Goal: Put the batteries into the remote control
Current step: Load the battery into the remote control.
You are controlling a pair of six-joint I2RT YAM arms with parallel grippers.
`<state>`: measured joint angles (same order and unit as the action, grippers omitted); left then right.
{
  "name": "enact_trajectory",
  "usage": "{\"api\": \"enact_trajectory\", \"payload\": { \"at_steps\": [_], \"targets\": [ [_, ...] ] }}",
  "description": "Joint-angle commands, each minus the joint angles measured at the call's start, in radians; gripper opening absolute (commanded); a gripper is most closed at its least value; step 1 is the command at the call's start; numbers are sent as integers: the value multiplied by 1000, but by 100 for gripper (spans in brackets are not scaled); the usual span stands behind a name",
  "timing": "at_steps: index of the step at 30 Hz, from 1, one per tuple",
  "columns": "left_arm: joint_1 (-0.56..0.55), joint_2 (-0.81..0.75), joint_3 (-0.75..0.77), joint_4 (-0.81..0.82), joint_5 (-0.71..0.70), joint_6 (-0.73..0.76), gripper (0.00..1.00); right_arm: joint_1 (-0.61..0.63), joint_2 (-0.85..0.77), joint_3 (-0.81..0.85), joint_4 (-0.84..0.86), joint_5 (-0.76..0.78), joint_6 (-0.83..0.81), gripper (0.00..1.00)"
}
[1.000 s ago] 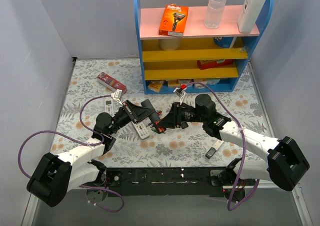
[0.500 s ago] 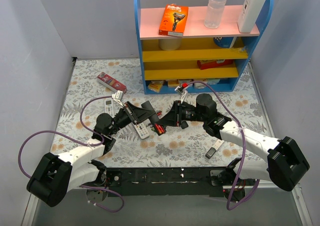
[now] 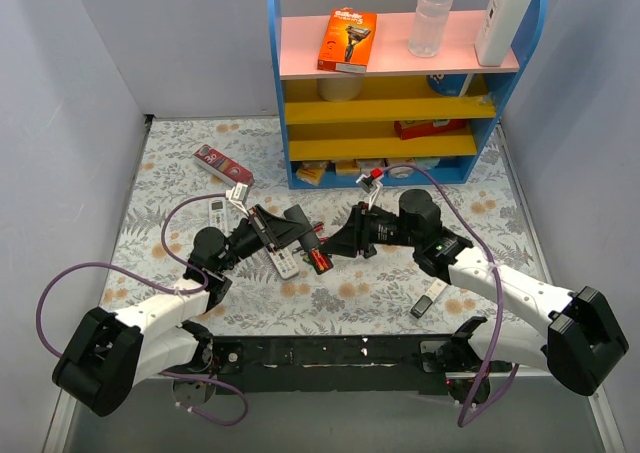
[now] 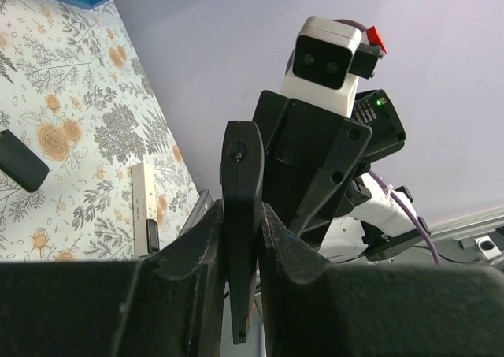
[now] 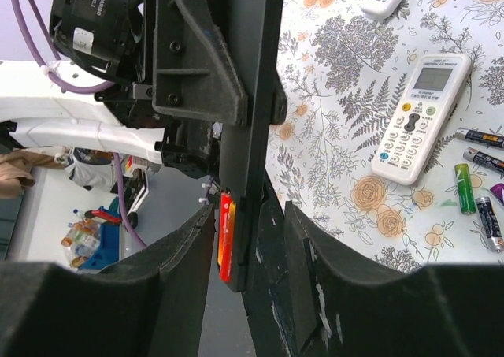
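Closest to me, my left jaws are shut tight on the thin edge of the black remote. I hold it up off the surface, tipped on its side. I think that is so my other arm can get at the place where the battery goes.

My right jaws meet it from the other side. They are part open at the low end of the remote, with the red battery between one jaw and the remote. To me this looks like the step where the battery gets pushed into its slot, though my right jaws are not squeezing it now. I cannot see if it sits all the way in.

A bit further out, more batteries lie loose on the surface. There is a green battery, a black battery near it, and a few more at the edge of my right wrist view. They lie near a white remote, so they should be easy for me to reach.

Furthest back stands the shelf. I do not need it for this job.
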<state>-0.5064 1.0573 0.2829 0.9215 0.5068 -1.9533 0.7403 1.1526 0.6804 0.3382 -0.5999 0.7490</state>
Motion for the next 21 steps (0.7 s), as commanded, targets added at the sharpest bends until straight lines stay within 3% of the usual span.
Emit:
{"api": "enact_trajectory", "payload": {
  "at_steps": [1, 21],
  "targets": [
    [-4, -29, -7, -12, -30, 5, 0, -4, -50, -33, -11, -8, -27, 48],
    [-4, -45, -17, -18, -90, -28, 0, 4, -16, -42, -21, -75, -34, 46]
  ]
}}
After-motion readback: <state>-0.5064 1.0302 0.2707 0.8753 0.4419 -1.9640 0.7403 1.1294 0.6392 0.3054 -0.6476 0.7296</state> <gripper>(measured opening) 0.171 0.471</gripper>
